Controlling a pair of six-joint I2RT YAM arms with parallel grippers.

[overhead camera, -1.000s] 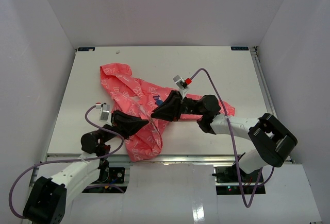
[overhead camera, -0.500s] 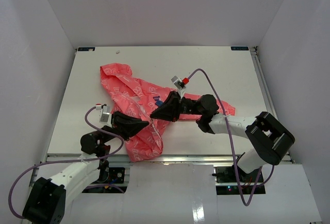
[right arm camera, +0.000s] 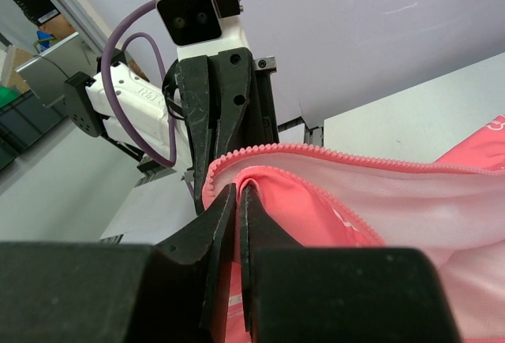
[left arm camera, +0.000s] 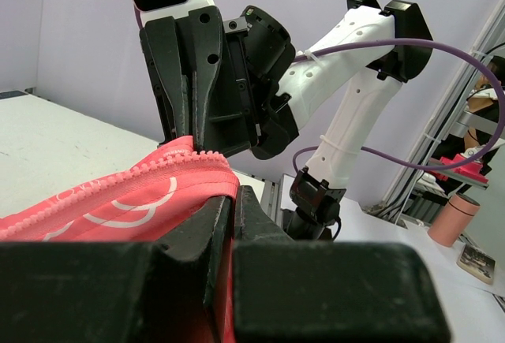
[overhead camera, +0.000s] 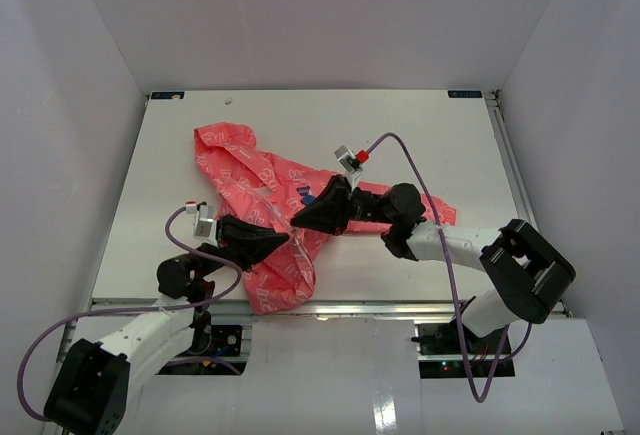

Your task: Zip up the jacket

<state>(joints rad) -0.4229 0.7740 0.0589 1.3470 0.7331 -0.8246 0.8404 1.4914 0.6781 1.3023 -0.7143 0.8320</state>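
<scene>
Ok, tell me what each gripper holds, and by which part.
Both hold the jacket. The left gripper and the right gripper each pinch fabric at a toothed zipper edge, close together.

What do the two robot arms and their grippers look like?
The left arm and right arm have white shells and black joints. The left gripper and right gripper are black and wedge-shaped, each topped by a grey camera block with a red part. A purple cable loops along each arm.
</scene>
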